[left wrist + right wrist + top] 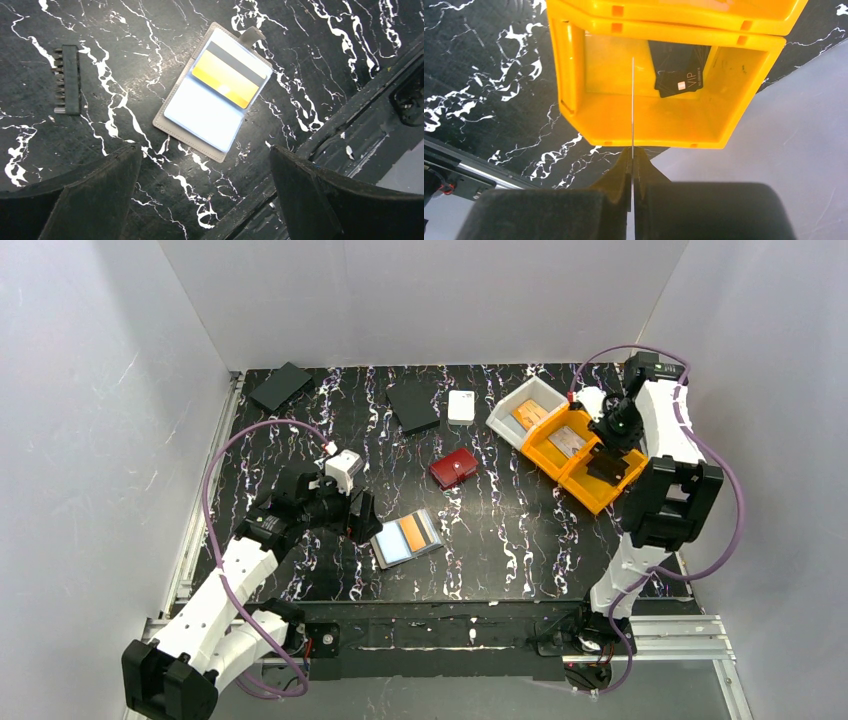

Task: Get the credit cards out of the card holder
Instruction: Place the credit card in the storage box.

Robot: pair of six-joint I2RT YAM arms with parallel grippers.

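The grey card holder lies open on the black marbled table, its tab pointing away. The orange card and the light blue card sit in its two halves. The left wrist view shows the holder, the orange card and the light blue card. My left gripper is open and empty just left of the holder, with its jaws wide apart above the holder's near corner. My right gripper is shut on a thin card seen edge-on over a yellow bin.
A black VIP card lies in that yellow bin. A second yellow bin and a white bin stand beside it. A dark red case, a white box and two black squares lie behind. A black bit strip lies left of the holder.
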